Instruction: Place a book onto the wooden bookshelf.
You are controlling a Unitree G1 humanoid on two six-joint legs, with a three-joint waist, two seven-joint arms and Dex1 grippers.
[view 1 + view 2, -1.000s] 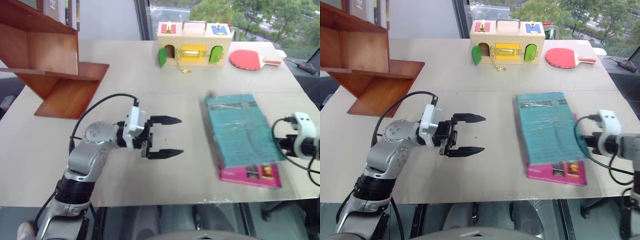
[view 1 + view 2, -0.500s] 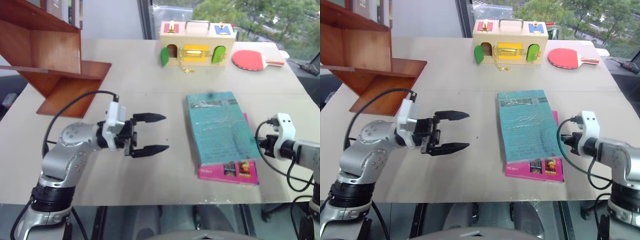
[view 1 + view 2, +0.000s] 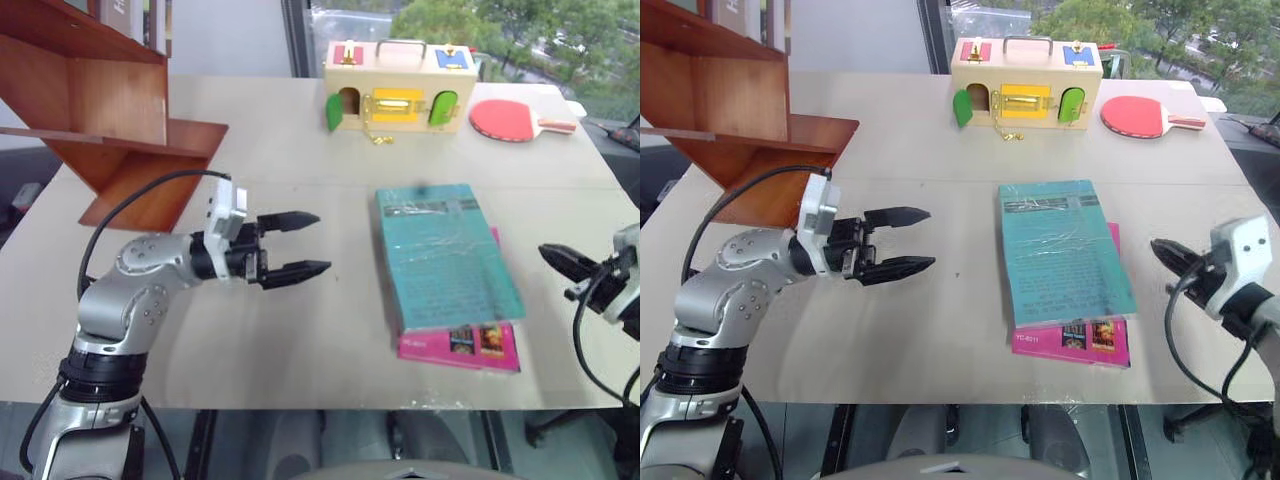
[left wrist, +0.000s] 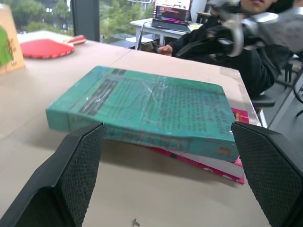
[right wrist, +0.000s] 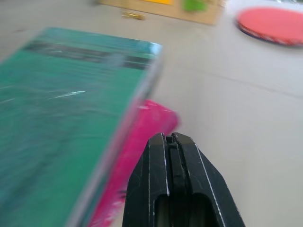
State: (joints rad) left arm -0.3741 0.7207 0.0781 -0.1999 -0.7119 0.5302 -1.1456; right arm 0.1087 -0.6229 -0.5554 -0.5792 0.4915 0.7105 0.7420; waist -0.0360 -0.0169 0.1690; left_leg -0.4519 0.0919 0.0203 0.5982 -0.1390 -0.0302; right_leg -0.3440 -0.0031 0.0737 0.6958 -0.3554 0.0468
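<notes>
The teal-green book (image 3: 445, 255) lies flat on the table, stacked on a magenta-pink book (image 3: 460, 345). My left gripper (image 3: 322, 242) hovers open to the book's left, level and pointing at it, a short gap away. In the left wrist view its fingers (image 4: 71, 175) frame the book (image 4: 142, 106) from the side. My right gripper (image 3: 548, 252) is shut and empty just right of the book, pointing toward it. Its shut fingertips (image 5: 171, 138) sit near the pink book's corner (image 5: 142, 142). The wooden bookshelf (image 3: 110, 110) stands at the table's far left.
A pale toy box (image 3: 398, 75) with coloured doors and a red table-tennis paddle (image 3: 515, 120) sit at the table's far edge. A person in dark clothes (image 4: 222, 42) sits beyond the table's right side by a laptop (image 4: 173, 10).
The right gripper has risen and swung round, so its shut fingers now point at the book. The left gripper has drifted slightly left and rolled, still open. The books have shifted left.
</notes>
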